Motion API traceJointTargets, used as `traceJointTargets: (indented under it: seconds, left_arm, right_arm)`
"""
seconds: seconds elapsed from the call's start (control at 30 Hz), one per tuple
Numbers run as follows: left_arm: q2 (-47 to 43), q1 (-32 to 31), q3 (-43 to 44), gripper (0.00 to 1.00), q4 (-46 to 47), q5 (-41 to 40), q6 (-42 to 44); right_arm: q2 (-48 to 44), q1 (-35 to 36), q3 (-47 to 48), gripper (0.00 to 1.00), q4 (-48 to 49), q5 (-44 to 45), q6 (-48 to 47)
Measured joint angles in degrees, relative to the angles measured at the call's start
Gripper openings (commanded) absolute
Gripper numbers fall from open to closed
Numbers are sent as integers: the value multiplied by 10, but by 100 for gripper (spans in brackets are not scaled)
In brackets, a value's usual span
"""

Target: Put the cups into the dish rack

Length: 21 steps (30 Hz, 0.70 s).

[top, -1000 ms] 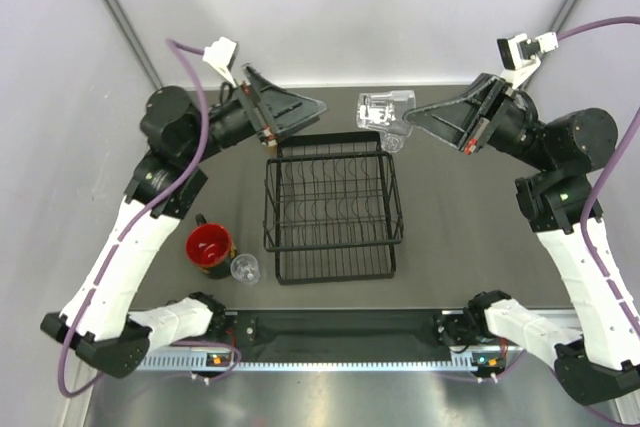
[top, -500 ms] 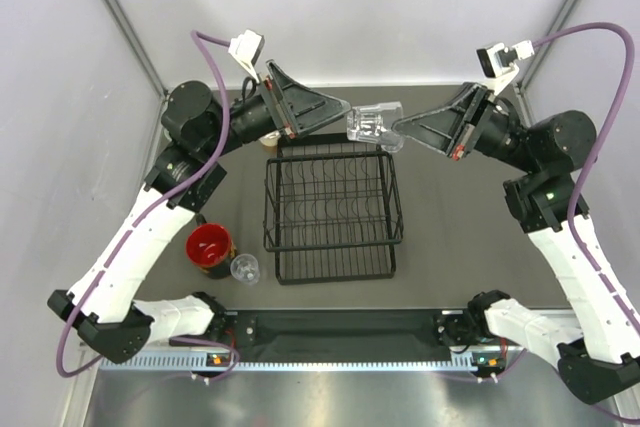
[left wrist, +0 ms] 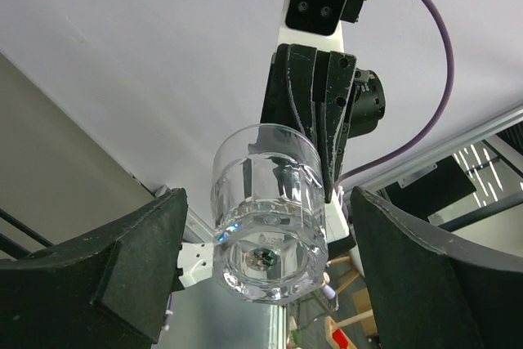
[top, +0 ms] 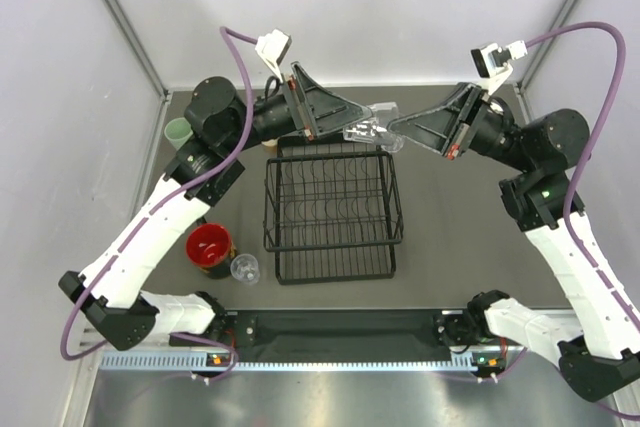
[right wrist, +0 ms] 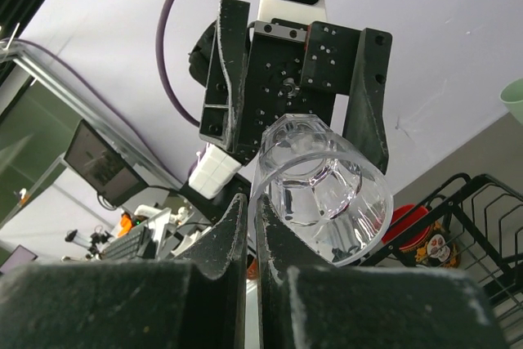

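Clear glass [top: 368, 127] perhaps above dish rack [top: 334, 278], red-lined cup [top: 209, 245] left of it

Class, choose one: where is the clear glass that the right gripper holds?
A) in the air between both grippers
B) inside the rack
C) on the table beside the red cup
A: the right gripper grips the glass in mid-air, with the left gripper open on either side of it.

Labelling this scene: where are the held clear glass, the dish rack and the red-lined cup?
clear glass [left wrist: 265, 194], left wrist view, side wall
dish rack [top: 333, 209], top view, wire floor
red-lined cup [top: 210, 244], top view, red inside
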Motion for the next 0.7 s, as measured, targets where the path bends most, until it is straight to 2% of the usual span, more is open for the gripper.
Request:
traceJointTargets:
  seconds: [0.2, 0.4, 0.47, 0.5, 0.57, 0.6, 0.67, 0.7]
  left_arm:
    - [2, -1, 6, 76, 0, 5, 0]
    - [2, -1, 8, 73, -3, 13, 0]
    - [2, -1, 8, 65, -5, 17, -1]
    - [2, -1, 8, 50, -8, 17, 0]
    - [2, 0, 10, 36, -16, 18, 1]
    - [3, 0, 11, 16, -18, 19, 2]
    - [3, 0, 13, 0, -28, 19, 5]
    - [3, 0, 15, 0, -35, 18, 6]
  right_arm:
    - [0, 0, 0, 0, -10, 9, -10]
    - [-8, 0, -6, 0, -12, 21, -13]
    - [-11, 0, -6, 0, -14, 24, -14]
    - [-13, 0, -8, 0, -13, 25, -13]
    - [-17, 1, -9, 0, -13, 27, -14]
    - [-18, 2, -10, 1, -14, 28, -14]
    - [-19, 2, -12, 19, -15, 30, -13]
    - [-19, 3, -12, 43, -17, 30, -15]
